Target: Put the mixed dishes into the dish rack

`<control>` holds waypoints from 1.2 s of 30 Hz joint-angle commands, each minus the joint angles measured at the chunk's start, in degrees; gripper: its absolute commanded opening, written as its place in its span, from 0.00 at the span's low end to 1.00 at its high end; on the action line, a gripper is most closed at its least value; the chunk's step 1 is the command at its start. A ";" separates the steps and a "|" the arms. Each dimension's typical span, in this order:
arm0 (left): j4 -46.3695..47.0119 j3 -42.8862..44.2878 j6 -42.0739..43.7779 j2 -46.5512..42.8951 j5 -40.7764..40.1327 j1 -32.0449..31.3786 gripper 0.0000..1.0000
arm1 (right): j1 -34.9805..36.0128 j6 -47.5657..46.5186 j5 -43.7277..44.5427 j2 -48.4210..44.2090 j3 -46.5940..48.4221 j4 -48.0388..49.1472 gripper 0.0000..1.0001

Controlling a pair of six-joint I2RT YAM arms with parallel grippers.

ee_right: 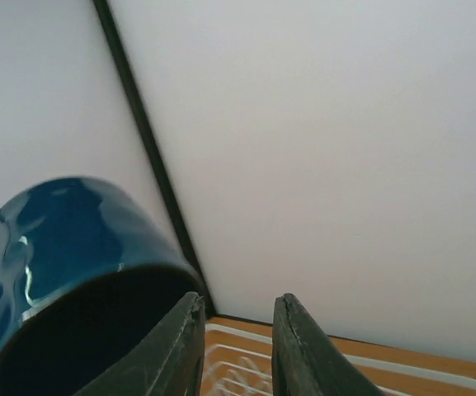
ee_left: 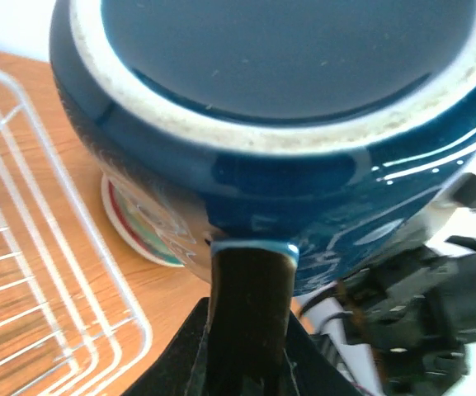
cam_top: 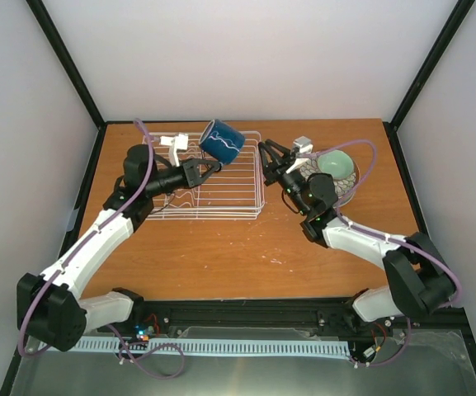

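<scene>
My left gripper [cam_top: 209, 168] is shut on the handle of the dark blue mug [cam_top: 222, 140] and holds it tilted above the far part of the white wire dish rack [cam_top: 221, 202]. In the left wrist view the mug [ee_left: 287, 124] fills the frame, its dark handle [ee_left: 250, 313] clamped between my fingers. My right gripper [cam_top: 268, 153] is open and empty just beyond the rack's right rim, close to the mug [ee_right: 64, 247]. The mint-green bowl [cam_top: 336, 165] sits on stacked dishes [cam_top: 346, 196] at the right, partly hidden by the right arm. A red-rimmed plate [ee_left: 143, 227] shows under the mug.
The rack [ee_left: 23, 247] holds no dishes that I can see; its wavy dividers lie toward its left side. The black cage posts [ee_right: 151, 157] and white walls close in the back of the wooden table [cam_top: 221, 256].
</scene>
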 commanded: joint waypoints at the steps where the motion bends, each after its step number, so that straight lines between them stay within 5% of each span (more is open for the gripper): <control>1: -6.69 2.95 9.15 0.87 -8.51 -0.16 0.01 | 0.39 -8.19 10.71 -4.76 -1.74 -10.96 0.22; 9: -11.84 6.26 19.30 13.95 -32.94 -7.56 0.01 | 0.90 -13.63 15.62 -15.48 -2.92 -24.75 0.23; 17: -10.85 11.43 24.99 27.22 -48.50 -11.40 0.01 | 1.19 -16.19 19.46 -24.55 -6.56 -30.91 0.23; 36: 1.30 16.37 30.82 46.19 -59.17 -15.34 0.01 | 1.19 -20.02 22.40 -27.35 -8.27 -32.45 0.22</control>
